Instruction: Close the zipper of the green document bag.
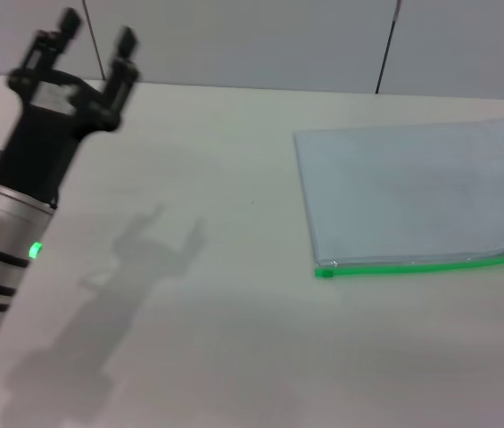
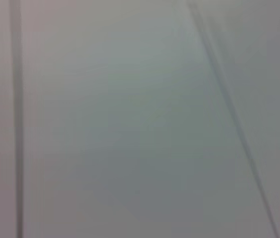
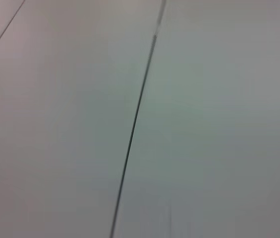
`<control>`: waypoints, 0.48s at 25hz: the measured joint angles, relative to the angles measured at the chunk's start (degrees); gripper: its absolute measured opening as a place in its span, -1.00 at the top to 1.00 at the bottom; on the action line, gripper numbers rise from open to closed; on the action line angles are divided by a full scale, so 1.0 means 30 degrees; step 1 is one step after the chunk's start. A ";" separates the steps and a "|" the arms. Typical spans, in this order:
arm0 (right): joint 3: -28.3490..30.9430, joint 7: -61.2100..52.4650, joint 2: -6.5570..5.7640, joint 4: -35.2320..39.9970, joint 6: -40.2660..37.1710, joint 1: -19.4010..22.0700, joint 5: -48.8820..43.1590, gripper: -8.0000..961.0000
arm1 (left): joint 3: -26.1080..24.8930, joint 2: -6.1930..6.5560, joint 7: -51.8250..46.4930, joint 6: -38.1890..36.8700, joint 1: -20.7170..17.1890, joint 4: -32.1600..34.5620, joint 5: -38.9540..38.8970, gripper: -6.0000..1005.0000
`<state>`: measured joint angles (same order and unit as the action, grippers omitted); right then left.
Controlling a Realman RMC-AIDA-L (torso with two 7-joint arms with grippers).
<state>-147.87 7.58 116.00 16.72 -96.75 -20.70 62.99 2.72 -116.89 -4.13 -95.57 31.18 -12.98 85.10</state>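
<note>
The green document bag point(image 1: 417, 192) lies flat on the right half of the table in the head view, a pale blue-grey pouch running off the right edge. Its zipper point(image 1: 425, 265) is the bright green strip along the near long edge; I cannot pick out the slider. My left gripper point(image 1: 96, 40) is raised at the far left, well away from the bag, its two fingers spread open with nothing between them. My right gripper is out of view. Both wrist views show only plain grey panels with thin dark seams.
The pale table point(image 1: 216, 312) spreads between the left arm and the bag. A grey panelled wall point(image 1: 260, 40) with dark seams stands behind the table's far edge.
</note>
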 joint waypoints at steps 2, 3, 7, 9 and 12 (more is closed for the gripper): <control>-0.0006 -0.2094 0.0000 -0.0762 -0.0051 -0.0234 -0.0080 -0.48 | 0.0000 -0.0001 -0.0651 0.0000 -0.0007 0.0147 -0.0189 -0.38; -0.0010 -0.2779 0.0002 -0.1051 -0.0097 -0.0303 -0.0105 -0.49 | -0.0001 0.0001 -0.2448 0.0009 -0.0022 0.0569 -0.0744 -0.40; -0.0015 -0.3340 0.0005 -0.1428 -0.0209 -0.0419 -0.0138 -0.51 | 0.0001 0.0045 -0.5121 0.0130 -0.0049 0.1190 -0.1419 -0.46; -0.0016 -0.3346 0.0006 -0.1436 -0.0214 -0.0434 -0.0156 -0.51 | 0.0000 0.0039 -0.5210 0.0170 -0.0068 0.1239 -0.1455 -0.49; 0.0058 -0.3342 0.0007 -0.1423 -0.0174 -0.0458 -0.0097 -0.51 | -0.0019 -0.0013 -0.5091 0.0706 0.0002 0.1243 -0.1485 -0.52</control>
<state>-147.70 -2.44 116.02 12.45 -97.27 -22.07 62.70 2.66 -116.93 -19.41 -93.46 31.18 -9.25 80.65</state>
